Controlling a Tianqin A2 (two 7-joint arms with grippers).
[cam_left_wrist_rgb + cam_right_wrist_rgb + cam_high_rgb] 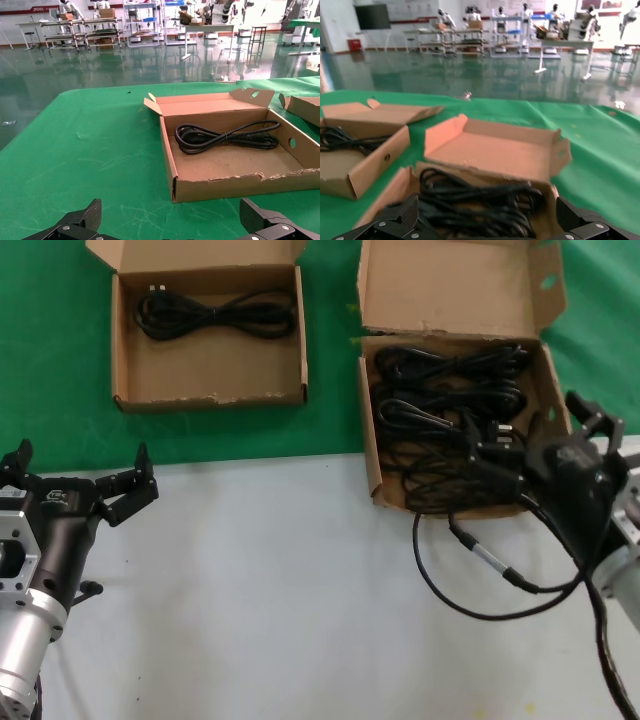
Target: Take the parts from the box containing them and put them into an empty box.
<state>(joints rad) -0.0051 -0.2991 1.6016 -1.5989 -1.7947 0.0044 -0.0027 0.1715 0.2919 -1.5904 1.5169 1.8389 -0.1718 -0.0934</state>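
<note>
- Nearest me, the left gripper (80, 480) hangs idle over the white table (280, 590) near its left edge, fingers spread wide and holding nothing; it looks out of the way where it is.
- The right gripper (545, 445) is over the near right corner of the full box (372, 455), which sits where the white table meets the green cloth (60, 390) on the right side. Its fingers are spread wide around nothing yet, with the cords directly under them.
- The robot's own looped cable (480, 570) trails on the table just in front of that box; I'd keep it from snagging the box wall on the lift.
- Inside, the power cords (440, 415) lie stacked as several long black bundles, overlapping at the near end. To do this pick well, I'd come down on the middle of a single top bundle, across its length, so a neighbour isn't dragged out with it, then lift straight up clear of the wall.
- Farther back on the left, on the green cloth, the receiving box (210, 400) already has one cord (215, 315) along its far wall, so the next one would sit best in the bare nearer half.
</note>
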